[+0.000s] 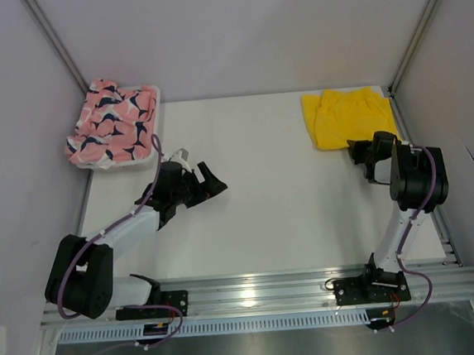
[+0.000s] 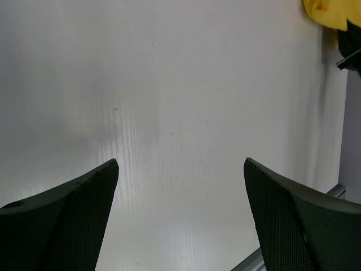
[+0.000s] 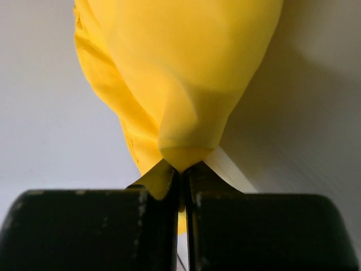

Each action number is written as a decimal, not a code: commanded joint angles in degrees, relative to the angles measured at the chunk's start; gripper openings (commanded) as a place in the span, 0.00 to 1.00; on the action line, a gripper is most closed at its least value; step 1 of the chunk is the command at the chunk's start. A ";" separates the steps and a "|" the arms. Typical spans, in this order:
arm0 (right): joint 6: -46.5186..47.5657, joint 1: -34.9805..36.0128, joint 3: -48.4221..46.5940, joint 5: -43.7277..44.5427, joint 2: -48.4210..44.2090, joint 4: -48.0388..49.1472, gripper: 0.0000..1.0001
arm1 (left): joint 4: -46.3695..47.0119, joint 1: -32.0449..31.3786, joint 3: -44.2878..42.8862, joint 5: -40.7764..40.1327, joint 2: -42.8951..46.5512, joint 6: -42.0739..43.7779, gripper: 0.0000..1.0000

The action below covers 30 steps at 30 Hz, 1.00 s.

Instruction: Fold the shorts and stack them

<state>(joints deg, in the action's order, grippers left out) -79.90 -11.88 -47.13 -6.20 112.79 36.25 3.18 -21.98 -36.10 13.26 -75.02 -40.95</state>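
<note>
Currently: two pairs of shorts, two tools, one basket

Count. Shorts: two pairs. Tools: two. Basket: one. All are carried by one white counter [image 1: 280, 199].

Item 1, yellow shorts [image 1: 349, 116]. Plain yellow cloth, loosely folded and lying flat at the far right corner of the counter. The long axis runs left to right along the far edge. The right side lies close to the counter's right edge. Which end is the waistband cannot be told. The near edge is gathered into a pinched fold.

Item 2, pink shorts [image 1: 112, 122]. Pink with a navy-and-white print, lying bunched in the basket [image 1: 154, 92] at the far left corner. The long axis cannot be told from the heap.

Item 3, right tool [image 3: 183, 169]. The fingers are pressed together on the near fold of the yellow shorts, and cloth bulges out above the grip. It stands near the right edge.

Item 4, left tool [image 1: 212, 182]. The fingers are spread wide with nothing between them. It sits over the left half of the counter, pointing right, just near of the basket.

Room. A broad stretch of bare counter runs between the two pairs, from the middle to the near edge. Walls stand close behind the far edge and along both sides.
</note>
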 commanded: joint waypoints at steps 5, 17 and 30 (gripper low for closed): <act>0.00 -0.16 -11.47 1.01 6.38 -7.24 0.00 | 4.55 -0.35 -2.05 1.16 -4.34 1.05 0.94; 8.00 -0.86 -13.95 0.92 -4.22 -25.59 0.78 | 0.34 -0.26 -2.40 -0.95 0.93 1.75 0.99; 28.29 -0.08 -3.06 -7.76 -24.88 -37.31 1.00 | -13.98 4.57 -2.85 -6.04 12.35 4.21 0.99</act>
<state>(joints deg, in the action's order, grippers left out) -61.17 -13.17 -53.01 -8.51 91.85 1.17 -7.03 -18.70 -38.13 9.65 -66.67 -38.68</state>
